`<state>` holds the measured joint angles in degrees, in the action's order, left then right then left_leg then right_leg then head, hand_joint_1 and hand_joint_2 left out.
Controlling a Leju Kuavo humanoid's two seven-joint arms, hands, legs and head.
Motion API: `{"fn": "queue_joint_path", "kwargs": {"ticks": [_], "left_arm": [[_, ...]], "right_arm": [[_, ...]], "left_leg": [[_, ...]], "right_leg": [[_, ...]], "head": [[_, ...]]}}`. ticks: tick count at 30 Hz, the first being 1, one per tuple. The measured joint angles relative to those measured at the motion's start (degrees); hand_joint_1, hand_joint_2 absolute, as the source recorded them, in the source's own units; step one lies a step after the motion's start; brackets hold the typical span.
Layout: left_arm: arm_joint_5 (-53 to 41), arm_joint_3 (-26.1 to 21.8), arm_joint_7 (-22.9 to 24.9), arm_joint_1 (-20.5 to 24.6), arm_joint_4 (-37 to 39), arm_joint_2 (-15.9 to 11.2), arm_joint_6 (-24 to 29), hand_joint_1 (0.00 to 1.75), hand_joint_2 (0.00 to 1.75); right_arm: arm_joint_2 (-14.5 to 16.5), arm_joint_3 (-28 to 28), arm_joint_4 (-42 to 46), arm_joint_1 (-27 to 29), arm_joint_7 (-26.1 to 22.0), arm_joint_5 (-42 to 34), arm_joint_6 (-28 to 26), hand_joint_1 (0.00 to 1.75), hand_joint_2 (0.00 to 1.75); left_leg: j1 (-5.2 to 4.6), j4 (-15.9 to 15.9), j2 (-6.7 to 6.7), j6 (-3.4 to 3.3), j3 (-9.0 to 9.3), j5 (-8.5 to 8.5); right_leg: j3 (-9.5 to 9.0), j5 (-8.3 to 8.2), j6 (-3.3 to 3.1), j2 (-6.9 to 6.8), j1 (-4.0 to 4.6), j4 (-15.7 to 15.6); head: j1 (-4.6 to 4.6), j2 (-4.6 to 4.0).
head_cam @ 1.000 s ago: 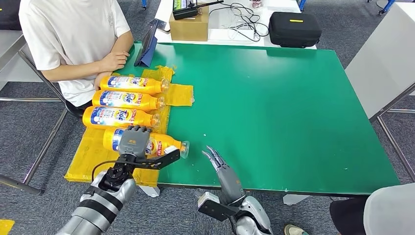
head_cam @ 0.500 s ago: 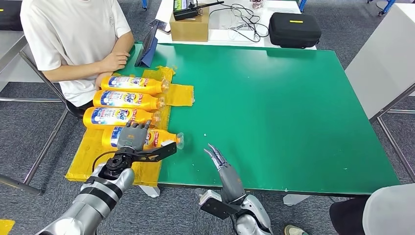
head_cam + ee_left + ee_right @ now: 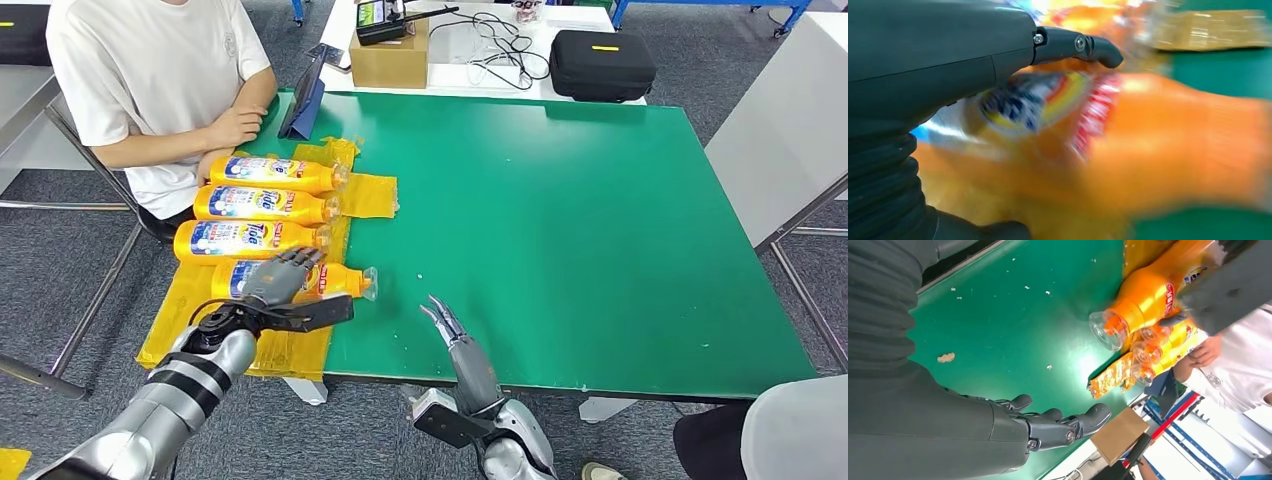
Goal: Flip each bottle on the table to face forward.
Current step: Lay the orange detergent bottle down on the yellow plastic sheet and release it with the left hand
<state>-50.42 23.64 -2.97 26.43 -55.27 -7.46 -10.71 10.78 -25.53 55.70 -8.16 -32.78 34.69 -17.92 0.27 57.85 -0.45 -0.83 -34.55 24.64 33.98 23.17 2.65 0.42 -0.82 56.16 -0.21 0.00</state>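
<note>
Several orange bottles lie side by side on a yellow mat (image 3: 370, 192) at the table's left, caps pointing right. Their blue-white labels face up on the far bottle (image 3: 275, 173), the second bottle (image 3: 262, 203) and the third bottle (image 3: 245, 239). My left hand (image 3: 280, 283) lies over the nearest bottle (image 3: 342, 281), fingers spread on its top, thumb stretched out along the front side, not closed around it. The left wrist view shows that bottle (image 3: 1158, 135) blurred under straight fingers (image 3: 1098, 47). My right hand (image 3: 450, 335) hovers open over the table's front edge, a short way right of the cap; its fingers (image 3: 1048, 427) are straight.
A person in a white shirt (image 3: 160, 70) sits at the table's left corner, arms folded near the far bottle. A blue stand (image 3: 305, 100), a cardboard box (image 3: 388, 55) and a black case (image 3: 602, 60) are at the back. The green table (image 3: 560, 230) stretches right.
The nearest bottle has shifted back and left, closer to the third bottle, under my left hand. My left arm has swung out to the left. The right hand has barely moved.
</note>
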Motion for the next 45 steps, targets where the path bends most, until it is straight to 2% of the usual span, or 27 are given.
{"fn": "queue_joint_path", "kwargs": {"ticks": [6, 11, 16, 20, 25, 28, 32, 33, 37, 40, 45], "left_arm": [[19.6, 1.7, -11.0, -6.0, -9.4, -3.5, -2.7, 0.0, 1.75], [28.8, 2.3, -19.2, -10.8, -15.7, -4.0, -0.6, 0.0, 1.75], [31.3, 2.1, -23.0, -13.1, -20.3, -1.5, 5.1, 0.0, 1.75], [35.4, 0.5, -25.2, -14.5, -23.3, 2.1, 8.7, 0.0, 1.75], [39.8, -1.2, -26.3, -16.1, -26.1, 5.5, 8.4, 0.0, 1.75], [46.0, -2.4, -26.9, -17.3, -27.5, 7.1, 5.6, 0.0, 1.75], [61.2, -4.7, -26.1, -19.8, -29.7, 10.1, -0.6, 0.0, 1.75], [64.3, -5.2, -25.6, -20.4, -30.1, 10.9, -1.4, 0.0, 1.75], [70.0, -6.9, -24.1, -22.6, -31.2, 13.6, -0.2, 0.0, 1.75], [70.3, -7.6, -24.0, -23.6, -31.3, 14.9, 2.7, 0.0, 1.75], [69.8, -7.8, -24.2, -23.9, -31.3, 15.2, 3.8, 0.0, 1.75]], "right_arm": [[0.0, -1.4, -1.9, -1.3, -2.2, -1.9, 1.1, 0.0, 1.75], [0.1, -3.6, -3.7, -3.0, -3.1, -2.9, 2.2, 0.0, 1.75], [0.1, -5.3, -4.5, -3.9, -3.1, -3.4, 2.5, 0.0, 1.75], [0.0, -6.2, -4.6, -3.9, -2.5, -3.4, 2.5, 0.0, 1.75], [-0.2, -6.8, -4.6, -3.9, -2.2, -3.2, 2.1, 0.0, 1.75], [-0.4, -6.7, -3.9, -3.5, -3.4, -4.3, 0.4, 0.0, 1.75], [-0.6, -6.2, 3.0, -0.3, -6.5, -10.9, -6.8, 0.0, 0.0], [-0.6, -6.1, 5.5, 0.7, -6.7, -12.9, -9.3, 0.0, 0.0], [-0.9, -5.6, 14.3, 4.3, -6.7, -16.7, -17.6, 0.0, 1.75], [-1.3, -5.4, 18.0, 6.1, -6.7, -16.8, -20.8, 0.0, 1.75], [-1.5, -5.2, 19.1, 6.8, -6.7, -17.2, -21.3, 0.0, 1.75]], "left_leg": [[0.0, 0.0, 0.04, 0.02, -0.19, 0.03], [0.0, 0.0, 0.02, 0.03, -0.36, 0.03], [0.0, 0.0, 0.0, 0.02, -0.4, 0.03], [-0.01, 0.0, -0.01, 0.02, -0.41, 0.04], [-0.01, 0.0, 0.01, 0.02, -0.42, 0.05], [0.0, 0.0, 0.01, 0.02, -0.43, 0.05], [0.0, 0.0, 0.0, 0.02, -0.51, 0.06], [0.0, 0.0, 0.0, 0.02, -0.53, 0.07], [-0.01, 0.0, 0.0, 0.01, -0.59, 0.1], [-0.01, 0.0, 0.0, 0.01, -0.59, 0.11], [-0.01, 0.0, -0.01, 0.01, -0.59, 0.11]], "right_leg": [[0.24, 0.01, 0.0, 0.01, 0.0, 0.0], [0.42, 0.03, -0.01, 0.0, 0.0, 0.0], [0.44, 0.02, -0.01, -0.01, 0.0, 0.0], [0.44, 0.02, 0.0, -0.02, -0.01, 0.0], [0.48, 0.02, 0.0, -0.02, 0.0, 0.0], [0.5, 0.02, 0.0, -0.02, 0.01, 0.0], [0.57, 0.04, 0.0, -0.02, 0.0, 0.0], [0.59, 0.04, 0.0, -0.02, 0.0, 0.0], [0.64, 0.05, 0.0, -0.02, -0.01, 0.0], [0.64, 0.05, 0.0, -0.02, -0.01, -0.1], [0.64, 0.05, 0.0, -0.03, -0.01, -0.1]], "head": [[0.01, 0.0], [0.0, 0.0], [0.02, 0.0], [0.01, 0.0], [0.0, 0.0], [0.0, 0.0], [0.0, 0.0], [0.0, 0.0], [0.0, 0.0], [-0.01, 0.0], [-0.01, 0.0]]}}
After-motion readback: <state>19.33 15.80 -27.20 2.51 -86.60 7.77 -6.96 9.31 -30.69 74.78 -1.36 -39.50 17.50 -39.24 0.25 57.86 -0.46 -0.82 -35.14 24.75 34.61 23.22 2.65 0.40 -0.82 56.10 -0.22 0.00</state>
